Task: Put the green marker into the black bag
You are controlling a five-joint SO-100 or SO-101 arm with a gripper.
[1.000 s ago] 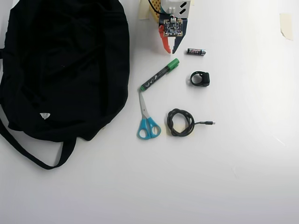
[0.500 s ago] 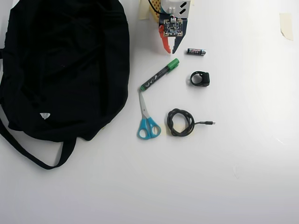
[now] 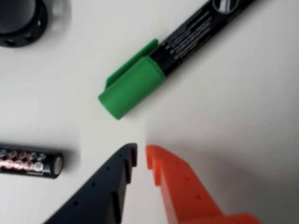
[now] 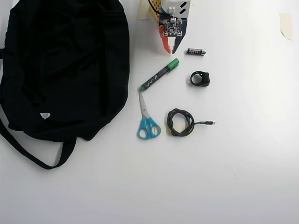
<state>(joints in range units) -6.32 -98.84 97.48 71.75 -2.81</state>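
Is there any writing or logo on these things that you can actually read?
None is legible.
green marker: white lettering and a round logo, too blurred.
battery: reddish print, blurred.
black bag: small white tag, too small.

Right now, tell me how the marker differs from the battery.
The marker is much longer than the battery. The marker lies diagonally in the overhead view; the battery lies level. The marker carries a green cap; the battery shows red marks and a metal end. Both have black bodies and lie free on the table, ungripped.
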